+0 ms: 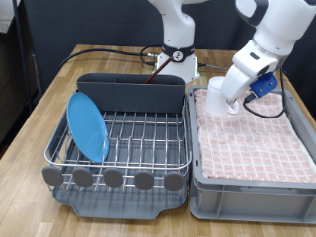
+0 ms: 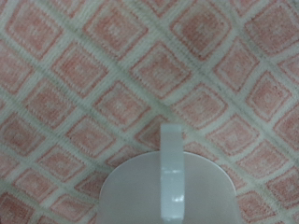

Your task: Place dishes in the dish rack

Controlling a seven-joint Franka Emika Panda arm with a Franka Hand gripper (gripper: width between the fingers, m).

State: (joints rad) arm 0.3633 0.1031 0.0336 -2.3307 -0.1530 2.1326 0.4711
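Note:
The light-blue plate (image 1: 87, 125) stands on edge in the silver wire dish rack (image 1: 138, 148), at its end on the exterior view's left. The white mug (image 1: 214, 94) is at the far end of the grey bin, over the pink checked cloth. My gripper (image 1: 230, 103) is right beside the mug, on the exterior view's right of it, pointing down. The wrist view shows the mug (image 2: 168, 196) close up with its handle (image 2: 171, 154) over the cloth; no fingers show there. The wooden spoon is in the utensil caddy, its handle sticking up.
The grey plastic bin (image 1: 247, 193) lined with pink checked cloth (image 1: 252, 143) stands to the exterior view's right of the rack. The dark grey utensil caddy (image 1: 133, 91) runs along the rack's far side. The robot base (image 1: 178, 54) and cables lie behind.

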